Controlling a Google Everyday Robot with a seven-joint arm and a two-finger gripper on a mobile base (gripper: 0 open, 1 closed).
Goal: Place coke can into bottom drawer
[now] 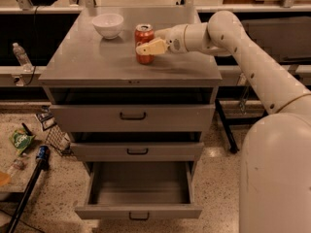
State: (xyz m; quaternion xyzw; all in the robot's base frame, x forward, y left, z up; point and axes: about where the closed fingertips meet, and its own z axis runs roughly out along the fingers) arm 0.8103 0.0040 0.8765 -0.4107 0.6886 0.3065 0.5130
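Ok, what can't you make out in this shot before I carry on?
- Camera view: the gripper is at the coke can on the cabinet top and covers the can's lower front. It does not have hold yet.
- Camera view: the bottom drawer is open, but the back of its inside is hidden under the middle drawer.
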